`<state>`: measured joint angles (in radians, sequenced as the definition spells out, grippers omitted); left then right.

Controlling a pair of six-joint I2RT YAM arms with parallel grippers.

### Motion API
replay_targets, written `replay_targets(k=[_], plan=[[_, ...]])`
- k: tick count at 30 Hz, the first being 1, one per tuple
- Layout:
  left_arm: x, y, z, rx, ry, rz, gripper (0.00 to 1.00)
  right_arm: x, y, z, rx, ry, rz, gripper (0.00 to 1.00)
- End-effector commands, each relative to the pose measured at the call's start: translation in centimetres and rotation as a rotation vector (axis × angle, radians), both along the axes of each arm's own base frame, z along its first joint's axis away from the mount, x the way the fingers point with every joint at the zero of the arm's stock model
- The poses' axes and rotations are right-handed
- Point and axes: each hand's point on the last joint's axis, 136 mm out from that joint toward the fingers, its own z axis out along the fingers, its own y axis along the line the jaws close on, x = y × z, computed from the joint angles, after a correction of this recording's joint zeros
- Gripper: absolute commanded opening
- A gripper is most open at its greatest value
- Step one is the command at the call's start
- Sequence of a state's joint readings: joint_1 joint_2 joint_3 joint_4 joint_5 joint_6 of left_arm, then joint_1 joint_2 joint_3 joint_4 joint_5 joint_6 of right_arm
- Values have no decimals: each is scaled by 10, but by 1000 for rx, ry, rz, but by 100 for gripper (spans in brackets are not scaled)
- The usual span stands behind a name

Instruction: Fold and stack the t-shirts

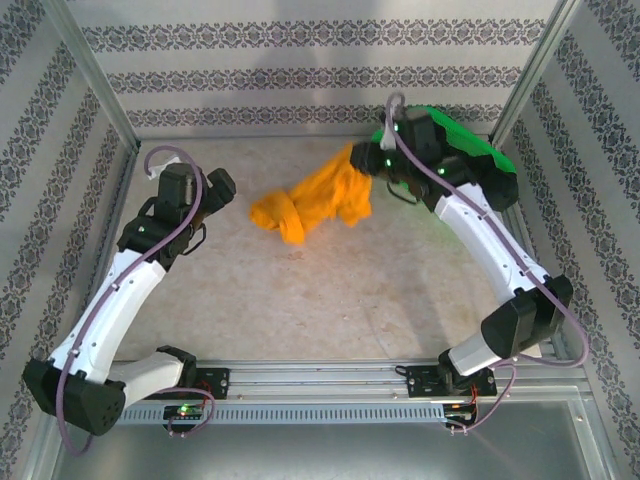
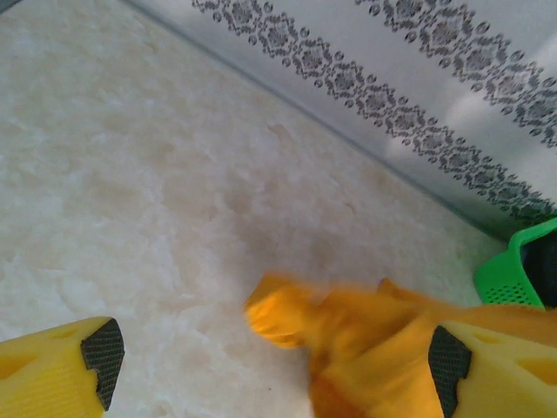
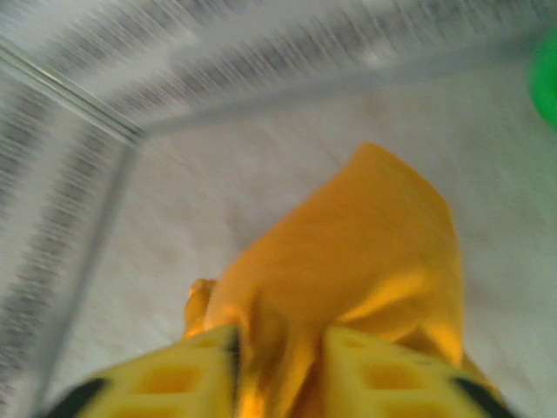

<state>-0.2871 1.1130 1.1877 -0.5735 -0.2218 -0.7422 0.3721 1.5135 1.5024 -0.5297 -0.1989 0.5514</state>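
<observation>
One orange t-shirt (image 1: 312, 205) trails bunched across the desk (image 1: 330, 300) from the green basket (image 1: 470, 145) toward your left arm (image 1: 120, 290). Beside the basket, the right end effector (image 3: 278, 366) is clamped on the shirt's basket-side end; the left end effector (image 1: 220, 190), fingers apart, faces the far end.

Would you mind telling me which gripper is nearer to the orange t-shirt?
Right. The right gripper has cloth of the orange t-shirt between its fingers; the left gripper stands open to the shirt's left, apart from it.
</observation>
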Motion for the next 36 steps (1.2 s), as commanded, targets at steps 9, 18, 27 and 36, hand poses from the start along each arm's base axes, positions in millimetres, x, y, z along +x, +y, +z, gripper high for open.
replay_targets(k=[9,18,27,36], plan=[[9,-72,-98,-229,285,-254,77,-59,-73,-103,-113,230,-204,55],[14,-113,-163,-374,524,-254,74,-85,-59,-154,-67,358,-245,54],[-9,-148,-203,-212,757,-299,80,-86,-63,-174,-76,430,-278,55],[-7,-171,-232,36,905,-380,87,-92,-63,-183,-65,471,-291,56]])
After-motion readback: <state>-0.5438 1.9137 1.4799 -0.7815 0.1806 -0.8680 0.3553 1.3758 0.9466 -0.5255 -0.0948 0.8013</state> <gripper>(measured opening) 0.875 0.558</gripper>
